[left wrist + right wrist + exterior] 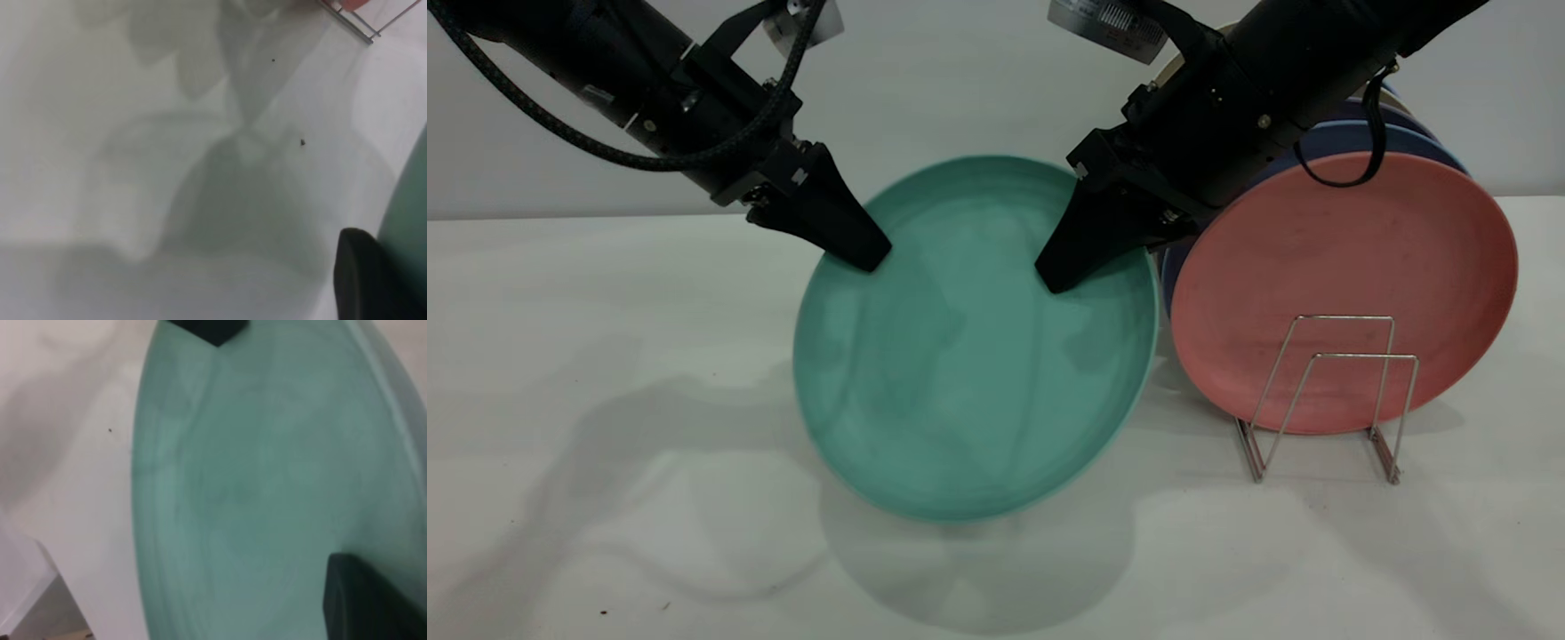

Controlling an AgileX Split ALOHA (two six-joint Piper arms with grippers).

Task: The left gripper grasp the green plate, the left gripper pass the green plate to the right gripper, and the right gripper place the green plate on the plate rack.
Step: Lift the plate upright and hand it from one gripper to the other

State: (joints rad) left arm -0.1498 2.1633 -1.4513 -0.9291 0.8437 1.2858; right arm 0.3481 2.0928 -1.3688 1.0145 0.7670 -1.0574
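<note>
The green plate [969, 356] hangs tilted above the white table, its face toward the exterior camera. My left gripper [867, 258] is opening at its upper left rim; one finger [363, 277] shows beside the plate's edge [410, 213], the other is hidden behind it. At the upper right, my right gripper [1054, 280] is shut on the plate, one finger [363, 600] lying on the green face [267, 487] and its mate hidden behind. The plate rack [1325, 400] stands on the table to the right, its two front wire loops holding nothing.
A salmon-pink plate [1343, 267] leans upright in the rack, with blue plates [1360, 138] stacked behind it, close to the right arm. A corner of the rack [353, 20] shows in the left wrist view. White table [605, 400] spreads left and in front.
</note>
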